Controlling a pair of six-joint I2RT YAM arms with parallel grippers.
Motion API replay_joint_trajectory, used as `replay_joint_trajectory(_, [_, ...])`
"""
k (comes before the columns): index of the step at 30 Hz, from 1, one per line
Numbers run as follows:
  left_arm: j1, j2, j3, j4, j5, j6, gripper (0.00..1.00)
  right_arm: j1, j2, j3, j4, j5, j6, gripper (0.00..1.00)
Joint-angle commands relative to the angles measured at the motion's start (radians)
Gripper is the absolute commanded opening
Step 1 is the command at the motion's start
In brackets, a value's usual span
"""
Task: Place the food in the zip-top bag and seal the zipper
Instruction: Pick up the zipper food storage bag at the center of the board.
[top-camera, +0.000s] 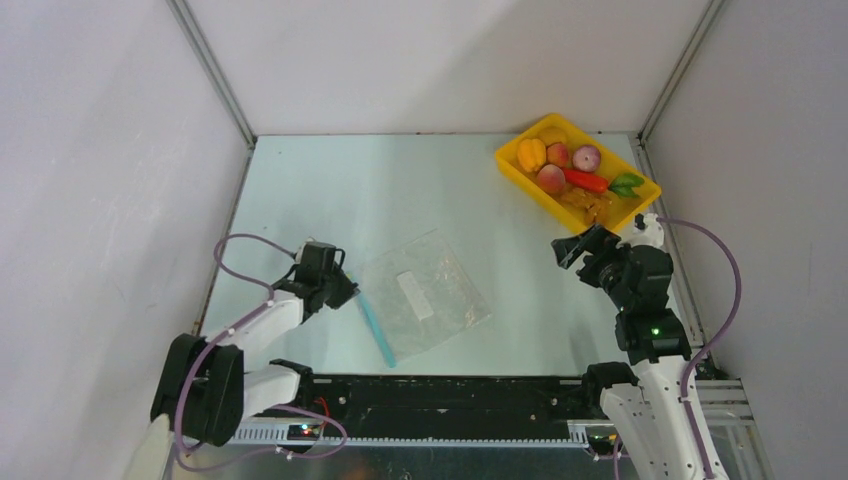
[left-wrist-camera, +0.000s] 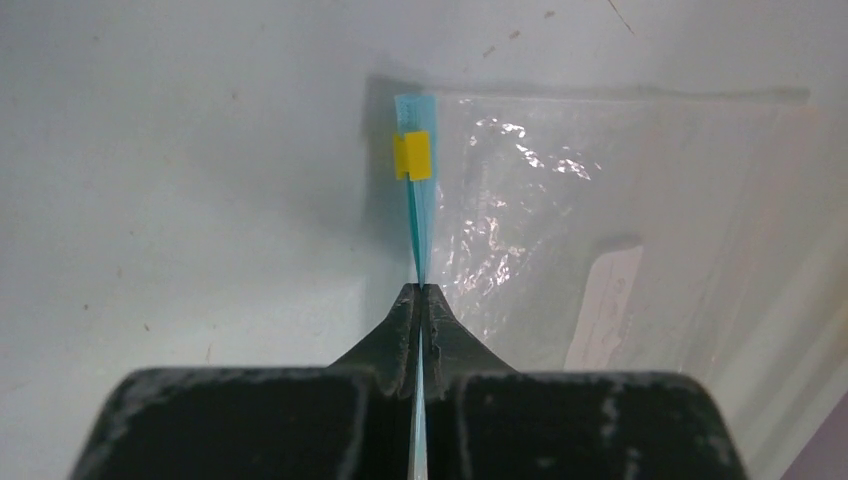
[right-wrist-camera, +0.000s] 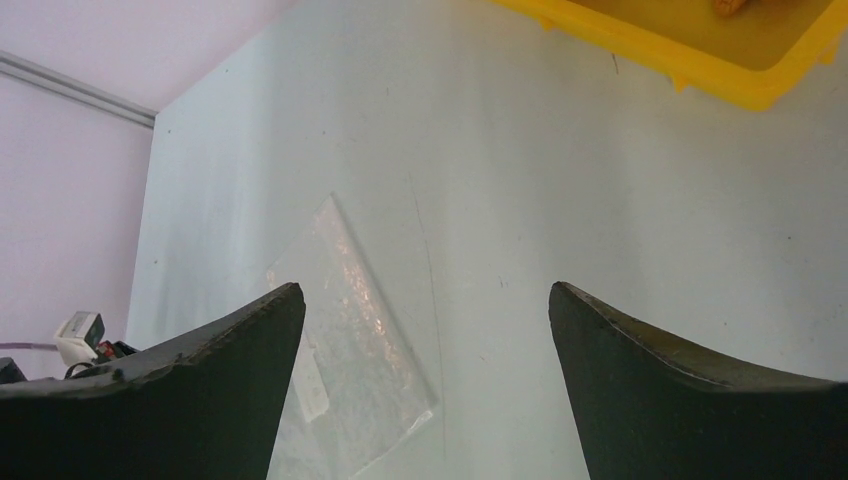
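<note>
Top: left fingers (top-camera: 325, 275) clamped on thin teal zipper (top-camera: 377, 325) of crinkly clear zip-top bag (top-camera: 430, 290); right fingers (top-camera: 575, 248) apart, rounded glossy food (top-camera: 565, 165) in yellow tray (top-camera: 540, 195) just beyond.
Left wrist: yellow slider (left-wrist-camera: 412, 156) ahead of tips.
Right wrist: bag flat on desk (right-wrist-camera: 560, 200), ahead-left.

No readable text, even on the zip-top bag (top-camera: 450, 290).

**Bag mid-table, food at far right**

I see the zip-top bag (top-camera: 425, 290) lying flat on the table (top-camera: 330, 190), a little left of centre, with its zipper (top-camera: 375, 322) along the left edge. My left gripper (top-camera: 349, 288) sits at that edge, pinching the zipper. The food (top-camera: 552, 178) lies in the tray (top-camera: 520, 172) at the far right corner. My right gripper (top-camera: 570, 250) hangs near the tray's front, well apart from the bag.
</note>
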Motion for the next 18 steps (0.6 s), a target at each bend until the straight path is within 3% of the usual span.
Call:
replay_joint_trajectory(1, [-0.053, -0.094, 0.040, -0.101, -0.078, -0.028, 0.00, 0.037, 0.013, 0.003, 0.012, -0.034, -0.030, 0.95])
replay_joint_trajectory(4, [-0.090, -0.126, 0.095, -0.206, -0.112, -0.069, 0.00, 0.128, 0.042, 0.003, 0.040, -0.054, -0.079, 0.93])
replay_joint_trajectory(8, [-0.146, -0.139, 0.173, -0.393, -0.138, -0.177, 0.00, 0.444, 0.163, 0.003, 0.102, 0.059, -0.112, 0.92])
replay_joint_trajectory(12, [-0.207, -0.149, 0.221, -0.450, -0.155, -0.271, 0.00, 0.770, 0.332, 0.004, 0.284, 0.216, -0.137, 0.91])
replay_joint_trajectory(15, [-0.242, -0.143, 0.264, -0.478, -0.169, -0.312, 0.00, 0.907, 0.456, 0.023, 0.500, 0.242, -0.149, 0.91])
replay_joint_trajectory(18, [-0.278, -0.130, 0.300, -0.508, -0.184, -0.342, 0.00, 0.993, 0.609, 0.083, 0.579, 0.206, -0.152, 0.89])
